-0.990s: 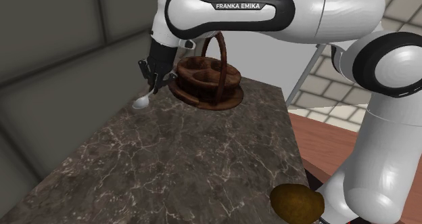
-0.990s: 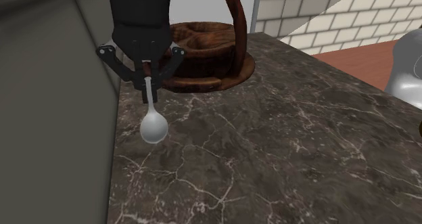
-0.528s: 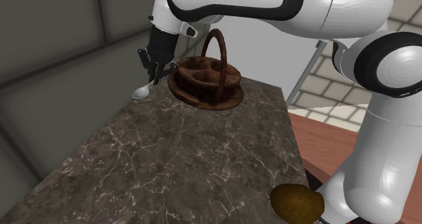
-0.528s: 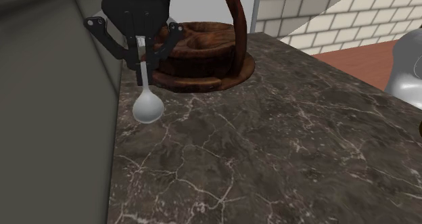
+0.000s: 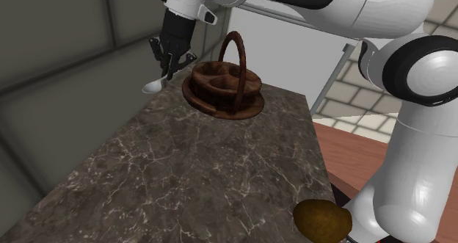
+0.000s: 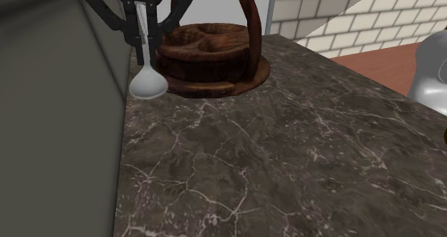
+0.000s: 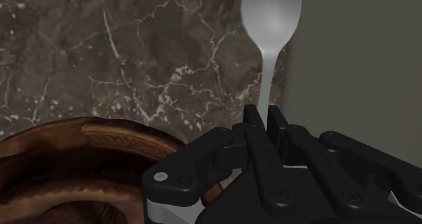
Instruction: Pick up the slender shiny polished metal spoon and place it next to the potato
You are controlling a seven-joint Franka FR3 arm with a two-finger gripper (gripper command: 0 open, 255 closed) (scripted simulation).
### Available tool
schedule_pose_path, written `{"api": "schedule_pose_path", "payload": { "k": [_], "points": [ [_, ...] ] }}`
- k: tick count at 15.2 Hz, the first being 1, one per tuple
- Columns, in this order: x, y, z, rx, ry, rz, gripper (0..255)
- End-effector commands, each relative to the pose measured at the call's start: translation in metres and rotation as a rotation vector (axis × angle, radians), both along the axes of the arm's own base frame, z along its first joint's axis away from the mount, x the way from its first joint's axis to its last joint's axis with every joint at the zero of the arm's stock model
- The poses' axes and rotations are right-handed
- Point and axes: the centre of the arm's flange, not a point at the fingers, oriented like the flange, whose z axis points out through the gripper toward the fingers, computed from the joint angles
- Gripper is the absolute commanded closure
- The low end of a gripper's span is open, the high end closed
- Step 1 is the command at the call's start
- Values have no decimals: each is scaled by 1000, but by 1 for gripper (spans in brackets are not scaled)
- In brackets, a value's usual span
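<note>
Dangling bowl-down at the shoulder view's upper left, pinched by its handle tip in the closed end effector [image 5: 169, 69], the spoon [image 5: 153, 86] could swing, slip free or clip the basket [image 5: 224, 89] en route to the lower-right potato [image 5: 321, 221].

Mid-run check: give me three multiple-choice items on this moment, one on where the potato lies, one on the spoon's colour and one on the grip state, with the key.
1. Where is the potato relative to the basket?
A) inside it
B) far from it, at the counter's lower-right end in the shoulder view
C) touching its handle

2. The spoon is
A) brown
B) silvery grey
C) red

3. The gripper is
A) open above the spoon
B) shut on the spoon's handle, bowl hanging down
C) shut on nothing

Key:
1 B, the whole counter lies between potato and basket.
2 B, its bowl shows pale grey in the wrist view.
3 B, the wrist view shows the handle pinched in the gripper.
</note>
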Motion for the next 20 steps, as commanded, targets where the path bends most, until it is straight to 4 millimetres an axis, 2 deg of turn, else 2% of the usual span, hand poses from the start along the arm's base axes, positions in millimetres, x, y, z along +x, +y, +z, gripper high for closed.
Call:
{"api": "schedule_pose_path", "payload": {
  "k": [1,6,20],
  "points": [
    [1,0,11,0,0,0,255],
    [1,0,36,0,0,0,255],
    [-162,-87,37,0,0,0,255]
  ]
}}
